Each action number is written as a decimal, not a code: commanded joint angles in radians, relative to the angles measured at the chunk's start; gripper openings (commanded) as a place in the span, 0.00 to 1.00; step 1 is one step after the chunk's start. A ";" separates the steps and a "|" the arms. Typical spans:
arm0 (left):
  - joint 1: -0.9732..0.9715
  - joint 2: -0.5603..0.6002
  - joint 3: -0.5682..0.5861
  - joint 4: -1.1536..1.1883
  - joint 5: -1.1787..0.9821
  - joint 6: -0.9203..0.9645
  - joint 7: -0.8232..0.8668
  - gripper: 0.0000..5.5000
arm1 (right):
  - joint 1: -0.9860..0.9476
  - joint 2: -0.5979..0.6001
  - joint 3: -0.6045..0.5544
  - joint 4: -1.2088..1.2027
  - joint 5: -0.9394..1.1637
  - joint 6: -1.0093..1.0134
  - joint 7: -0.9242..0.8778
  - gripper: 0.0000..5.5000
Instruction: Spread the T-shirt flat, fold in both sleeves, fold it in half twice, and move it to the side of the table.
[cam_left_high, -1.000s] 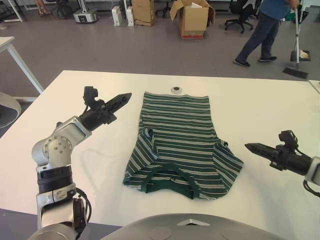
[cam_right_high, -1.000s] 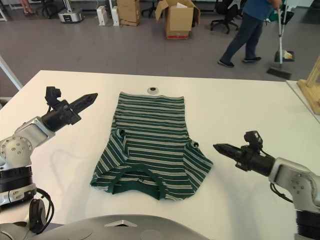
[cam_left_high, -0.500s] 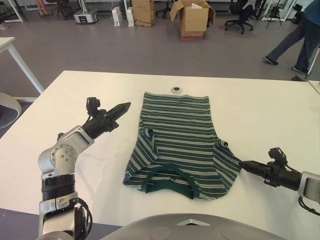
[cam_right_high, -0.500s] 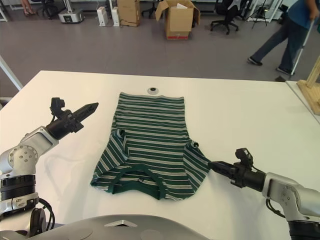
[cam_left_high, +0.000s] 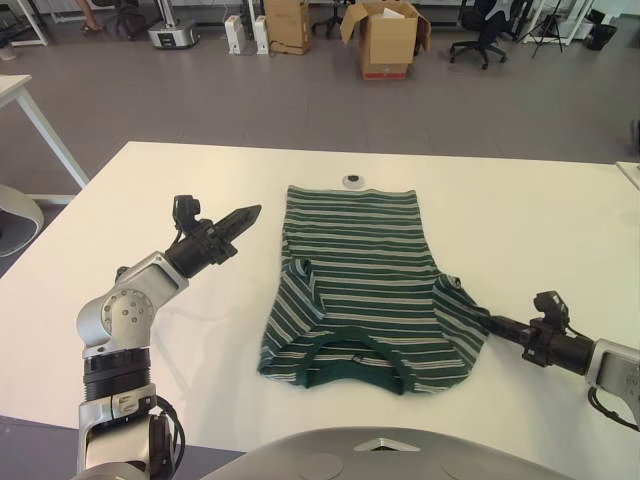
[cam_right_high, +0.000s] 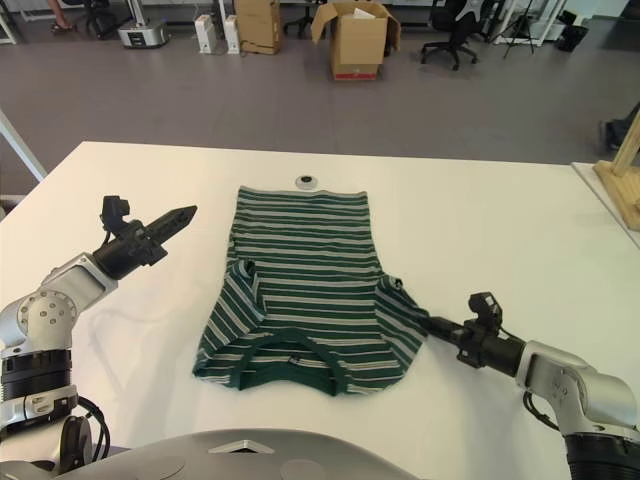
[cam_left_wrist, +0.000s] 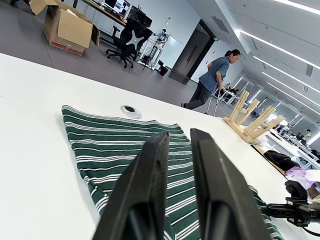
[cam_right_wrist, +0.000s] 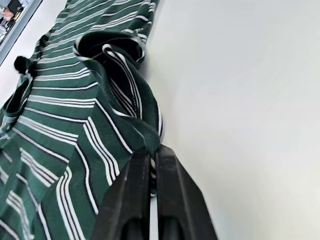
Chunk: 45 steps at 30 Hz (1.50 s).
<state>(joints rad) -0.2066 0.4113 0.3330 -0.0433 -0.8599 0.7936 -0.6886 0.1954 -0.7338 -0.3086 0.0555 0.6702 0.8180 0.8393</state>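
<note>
**T-shirt pinched at one sleeve, mid-worktop**

T-shirt (cam_left_high: 360, 290), dark green with pale stripes, lies in the middle of the white worktop (cam_left_high: 560, 220). Its straight hem points to the far edge and its collar (cam_left_high: 350, 352) to the near edge. The body lies mostly flat, with some rumpling along the side toward the left edge. The right sleeve (cam_left_high: 462, 310) bunches into a loose fold on the side toward the right edge.

The right gripper (cam_left_high: 482, 320) sits low over the worktop just beside that sleeve. Its two fingers (cam_right_wrist: 172, 200) are pressed together on the sleeve's edge, and a pinch of striped cloth is caught between the tips.

The left gripper (cam_left_high: 250, 212) hangs above the worktop on the shirt's other side, toward the left edge and apart from the cloth. Its fingers (cam_left_wrist: 145, 190) stand close together with only a narrow slit between them, and they hold nothing.

A small round disc (cam_left_high: 353, 181) lies on the worktop just beyond the hem, near the far edge. An open cardboard box (cam_left_high: 385, 35) stands on the grey floor past the worktop.
</note>
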 joint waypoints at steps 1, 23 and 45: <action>0.008 -0.004 -0.014 -0.010 0.006 -0.007 0.006 0.14 | -0.026 0.000 -0.025 -0.024 0.013 0.034 -0.022 0.00; 0.041 -0.025 -0.048 -0.038 0.001 -0.005 0.000 0.14 | -0.211 0.153 0.232 -0.235 0.059 0.165 -0.100 0.00; 0.147 0.423 -0.485 0.257 0.827 -1.398 -0.487 0.18 | 0.015 -0.235 0.303 -0.211 -0.624 -0.906 -0.004 0.33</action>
<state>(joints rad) -0.0610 0.7206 -0.0549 0.1179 -0.1910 -0.2072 -1.0339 0.0929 -0.8073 -0.1053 -0.2036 0.2940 0.3626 0.7071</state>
